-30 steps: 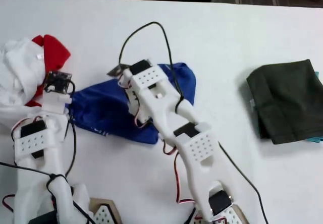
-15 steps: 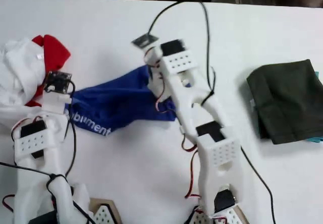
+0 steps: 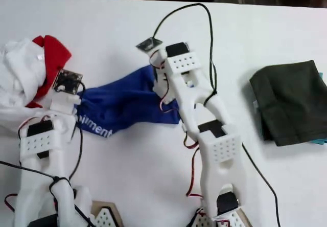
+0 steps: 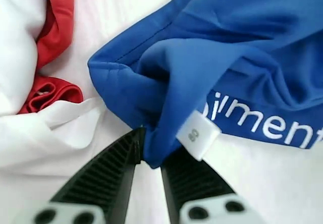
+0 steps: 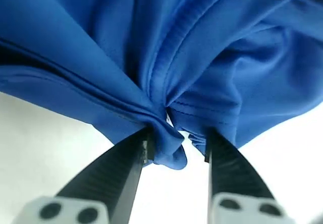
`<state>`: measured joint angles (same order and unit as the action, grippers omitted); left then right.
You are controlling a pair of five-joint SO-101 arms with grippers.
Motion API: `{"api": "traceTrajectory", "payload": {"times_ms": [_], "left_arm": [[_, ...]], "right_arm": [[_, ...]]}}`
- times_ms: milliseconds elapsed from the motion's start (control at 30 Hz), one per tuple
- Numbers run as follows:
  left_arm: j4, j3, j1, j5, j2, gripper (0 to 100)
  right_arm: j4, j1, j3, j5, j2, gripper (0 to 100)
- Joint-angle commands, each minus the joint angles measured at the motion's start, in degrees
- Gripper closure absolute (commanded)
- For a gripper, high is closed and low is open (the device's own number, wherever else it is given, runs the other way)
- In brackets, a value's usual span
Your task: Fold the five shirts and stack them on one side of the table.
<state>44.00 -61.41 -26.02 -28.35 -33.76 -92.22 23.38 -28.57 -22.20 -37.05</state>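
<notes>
High view first: the blue shirt (image 3: 125,104) lies stretched across the middle of the white table (image 3: 102,27), pulled out between the two arms. The left gripper (image 3: 80,104) is at its left end and the right gripper (image 3: 159,86) at its upper right end. From up here the arm bodies cover both sets of fingers. Off to the left sits a loose heap, white shirt (image 3: 18,71) with the red shirt (image 3: 53,55) tucked into it. Far right, well apart from the blue one, the dark green shirt (image 3: 291,101) lies folded, a sliver of teal cloth (image 3: 319,141) peeking out beneath it.

Over to the left wrist view: the left gripper (image 4: 151,158) has its black fingers nearly together, pinching a folded edge of the blue shirt (image 4: 237,47) just beside a small white label (image 4: 198,133). Red shirt (image 4: 58,17) and white shirt (image 4: 45,133) lie close by.

Right wrist view now: the right gripper (image 5: 176,151) has its fingers a little apart, open around a gathered bunch of the blue shirt (image 5: 166,47).
</notes>
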Motion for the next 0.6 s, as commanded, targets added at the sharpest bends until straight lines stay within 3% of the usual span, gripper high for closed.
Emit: {"api": "traceTrajectory", "payload": {"times_ms": [0,100,333,567], "left_arm": [[-0.62,2.24,0.79,-0.26,-0.7,97],[-0.62,2.24,0.79,-0.26,-0.7,97],[-0.79,2.24,0.79,-0.26,-0.7,97],[-0.79,2.24,0.79,-0.26,-0.7,97]], "right_arm": [[0.4,-0.31,-2.02,-0.53,0.31,81.2],[1.01,0.04,-2.29,-0.18,0.4,81.9],[-3.91,0.04,-9.67,-0.09,0.4,97.8],[-4.97,-0.22,-10.46,-0.09,0.4,97.8]]}}
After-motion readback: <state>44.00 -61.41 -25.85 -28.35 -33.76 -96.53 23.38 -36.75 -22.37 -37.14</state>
